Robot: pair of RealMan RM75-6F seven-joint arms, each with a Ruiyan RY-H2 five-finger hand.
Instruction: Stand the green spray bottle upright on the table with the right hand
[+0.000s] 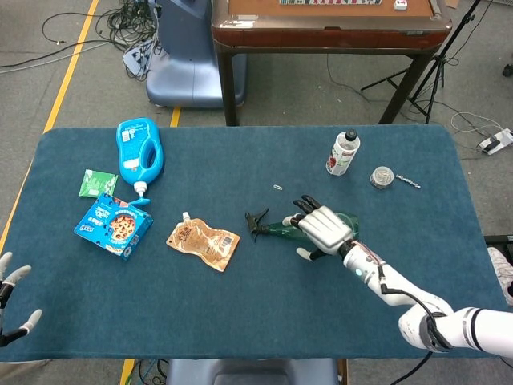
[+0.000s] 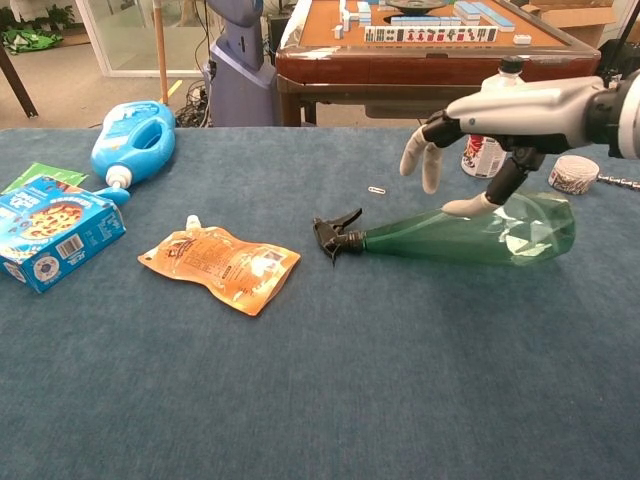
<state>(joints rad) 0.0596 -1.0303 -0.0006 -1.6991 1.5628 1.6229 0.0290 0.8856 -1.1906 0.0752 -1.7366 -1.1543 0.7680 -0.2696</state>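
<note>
The green spray bottle (image 2: pixel 470 236) lies on its side on the blue table, its black nozzle (image 2: pixel 335 235) pointing left. In the head view its neck (image 1: pixel 278 230) and base (image 1: pixel 347 218) show on either side of my right hand (image 1: pixel 323 228). My right hand (image 2: pixel 520 108) hovers over the bottle's body with its fingers (image 2: pixel 424 160) spread and lifted off it. The thumb tip (image 2: pixel 468 206) is also clear of the bottle. My left hand (image 1: pixel 11 309) sits at the table's near left edge, fingers apart, holding nothing.
An orange pouch (image 2: pixel 222 264) lies left of the nozzle. A blue detergent jug (image 1: pixel 139 151), a cookie box (image 1: pixel 113 224) and a green packet (image 1: pixel 97 183) are at the far left. A white bottle (image 1: pixel 343 152) and a small round jar (image 1: pixel 381 176) stand behind the right hand.
</note>
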